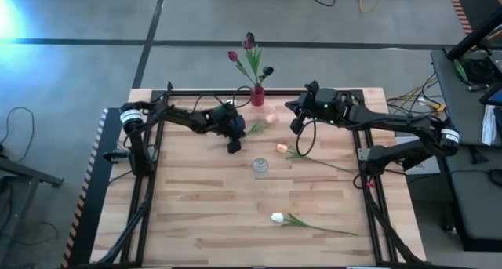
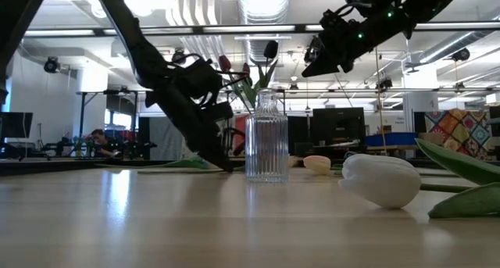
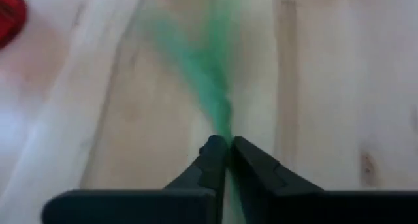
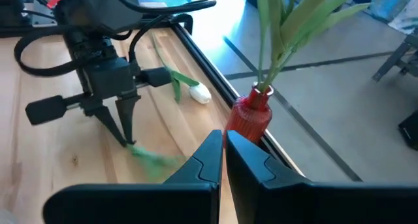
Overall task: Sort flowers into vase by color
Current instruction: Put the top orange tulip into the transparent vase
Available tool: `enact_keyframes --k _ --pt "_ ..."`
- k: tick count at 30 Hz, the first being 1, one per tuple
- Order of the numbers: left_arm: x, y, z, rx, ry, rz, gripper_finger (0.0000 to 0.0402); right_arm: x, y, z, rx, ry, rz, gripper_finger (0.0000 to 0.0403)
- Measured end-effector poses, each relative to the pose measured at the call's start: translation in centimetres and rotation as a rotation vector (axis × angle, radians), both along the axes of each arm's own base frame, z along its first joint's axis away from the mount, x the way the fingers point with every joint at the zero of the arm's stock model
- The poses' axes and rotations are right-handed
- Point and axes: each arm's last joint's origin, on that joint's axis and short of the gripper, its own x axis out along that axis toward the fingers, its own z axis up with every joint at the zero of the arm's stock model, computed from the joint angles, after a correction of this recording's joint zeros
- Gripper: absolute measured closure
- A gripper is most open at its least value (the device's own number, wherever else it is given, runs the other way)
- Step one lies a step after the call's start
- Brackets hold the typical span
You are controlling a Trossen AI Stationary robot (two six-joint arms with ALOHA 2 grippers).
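Note:
My left gripper (image 1: 234, 146) is down at the tabletop, left of the clear glass vase (image 1: 260, 167), shut on a peach tulip's (image 1: 271, 118) green stem. My right gripper (image 1: 296, 126) hangs shut and empty above the table, near the red vase (image 1: 257, 95). That vase stands at the far edge and holds maroon tulips (image 1: 249, 41). A second peach tulip (image 1: 282, 147) lies flat to the right of the clear vase. A white tulip (image 1: 277, 218) lies flat near the near edge. The low view shows the clear vase (image 2: 267, 139) and the white tulip (image 2: 380, 180). My left gripper pinches the peach tulip's stem (image 3: 224, 123) between its two fingertips, partway along it, just below the leaves. The fingers (image 4: 124, 129) come from above, slanting down. The stem runs on past the tips along the table, and the head (image 4: 199, 93) rests on the wood.
A black frame rail (image 1: 235, 91) borders the wooden table, and the red vase stands right at it. Cables trail from both arms. Bare wood lies left of the clear vase and along the near edge. A person sits far back in the room (image 2: 98, 139).

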Motion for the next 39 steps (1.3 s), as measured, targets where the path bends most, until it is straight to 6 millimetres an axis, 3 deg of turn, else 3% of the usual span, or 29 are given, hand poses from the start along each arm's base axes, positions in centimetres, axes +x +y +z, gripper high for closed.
enact_keyframes --k 9,15,19,25,35,39 --pt "-3.1 -1.6 1.5 0.015 -0.218 -0.005 0.0400 -0.2 1.7 -2.8 -0.044 -0.097 0.057 0.0390" --pt "-5.8 -3.0 4.7 0.071 -0.524 -0.009 0.0401 -0.2 2.8 -3.3 -0.044 -0.196 0.091 0.0390" --pt "-6.5 -3.7 6.8 0.067 -0.738 -0.075 0.0401 0.1 3.8 -2.9 -0.058 -0.295 0.132 0.0390" --pt "-6.2 -4.3 8.9 0.092 -0.943 -0.149 0.0401 1.3 4.6 -2.8 -0.051 -0.445 0.238 0.0377" --pt "-3.1 -4.2 10.2 0.112 -1.013 -0.204 0.0401 5.0 4.3 -4.0 0.014 -0.567 0.299 0.0252" --pt "-2.5 -4.1 9.7 0.103 -1.017 -0.214 0.0402 5.6 4.3 -4.1 0.012 -0.638 0.334 0.0229"
